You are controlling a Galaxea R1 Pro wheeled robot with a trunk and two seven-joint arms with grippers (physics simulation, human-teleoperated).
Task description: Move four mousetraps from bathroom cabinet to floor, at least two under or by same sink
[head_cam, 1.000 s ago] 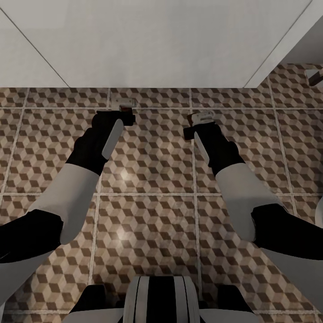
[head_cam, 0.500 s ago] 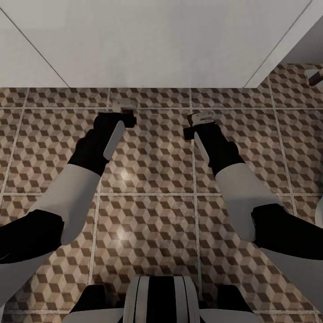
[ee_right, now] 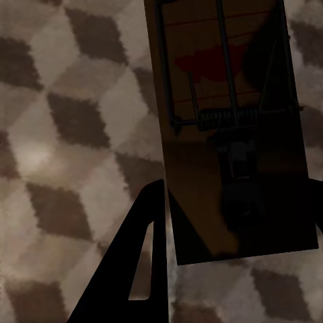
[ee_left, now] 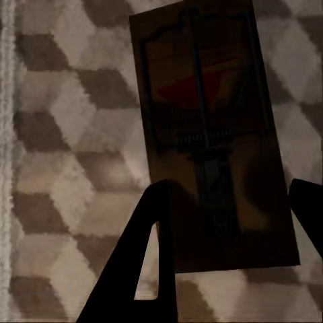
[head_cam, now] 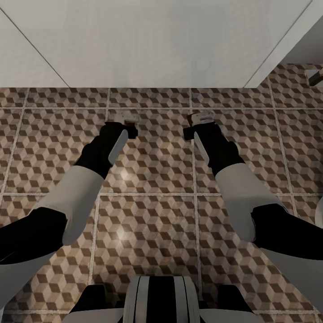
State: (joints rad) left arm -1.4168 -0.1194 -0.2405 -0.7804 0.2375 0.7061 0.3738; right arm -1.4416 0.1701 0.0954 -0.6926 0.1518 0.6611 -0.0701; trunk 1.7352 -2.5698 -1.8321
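My left gripper [head_cam: 122, 123] is shut on a mousetrap [ee_left: 202, 101], a tan board with dark wire and a red mark, held low over the cube-patterned bathroom floor [head_cam: 152, 179]. In the left wrist view the dark fingers [ee_left: 151, 235] flank the board's near end. My right gripper [head_cam: 199, 121] is shut on a second mousetrap [ee_right: 229, 81], also just above the tiles. Both hang a little in front of the white vanity unit [head_cam: 157, 40] that carries the sink; the basin itself cannot be made out.
A small tan and dark object [head_cam: 315, 76] lies on the tiles at the far right beside the vanity's end; it is too small to identify. A white curved edge [head_cam: 320, 217] shows at the right border. Open tiles lie between and behind my arms.
My left arm has drawn back toward me, away from the vanity, with its mousetrap. The right arm and its mousetrap have stayed put.
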